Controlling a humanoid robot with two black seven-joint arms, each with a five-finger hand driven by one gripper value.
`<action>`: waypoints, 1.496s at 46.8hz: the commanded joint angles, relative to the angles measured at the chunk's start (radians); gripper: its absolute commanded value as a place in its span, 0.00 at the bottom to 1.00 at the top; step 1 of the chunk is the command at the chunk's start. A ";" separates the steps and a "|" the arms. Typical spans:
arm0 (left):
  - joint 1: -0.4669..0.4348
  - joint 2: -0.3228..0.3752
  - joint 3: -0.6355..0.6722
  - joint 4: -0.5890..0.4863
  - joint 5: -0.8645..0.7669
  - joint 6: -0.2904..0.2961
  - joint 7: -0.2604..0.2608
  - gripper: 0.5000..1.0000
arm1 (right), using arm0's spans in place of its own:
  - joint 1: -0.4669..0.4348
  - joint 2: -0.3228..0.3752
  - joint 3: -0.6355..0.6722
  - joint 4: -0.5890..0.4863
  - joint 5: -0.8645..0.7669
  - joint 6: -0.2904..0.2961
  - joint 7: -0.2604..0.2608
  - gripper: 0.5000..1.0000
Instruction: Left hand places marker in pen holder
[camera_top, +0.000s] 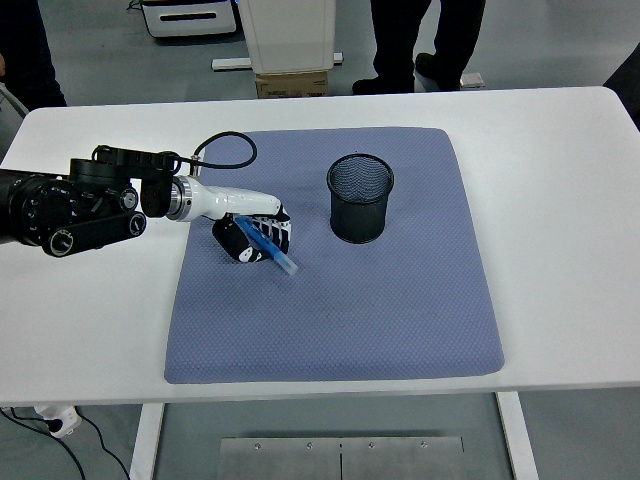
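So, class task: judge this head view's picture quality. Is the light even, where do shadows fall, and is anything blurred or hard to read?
Head view: light is soft and even, with no glare on the white table; the pen holder casts only a faint shadow on the mat; the marker in the left hand looks slightly blurred, and the dark fingers merge together.

No readable text, label, number or sign shows anywhere.

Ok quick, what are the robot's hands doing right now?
Left hand: closed around the blue marker, over the mat.
Right hand: not in the picture.
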 joint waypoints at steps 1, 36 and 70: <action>-0.012 0.002 -0.001 0.000 -0.031 -0.003 0.000 0.00 | -0.001 0.000 0.000 0.000 0.000 0.000 0.000 1.00; -0.140 -0.006 -0.007 -0.002 -0.180 -0.045 0.000 0.00 | 0.001 0.000 0.000 0.000 0.000 0.000 0.001 1.00; -0.169 -0.055 -0.093 0.000 -0.281 -0.083 0.004 0.00 | -0.001 0.000 0.000 0.000 0.000 0.000 0.001 1.00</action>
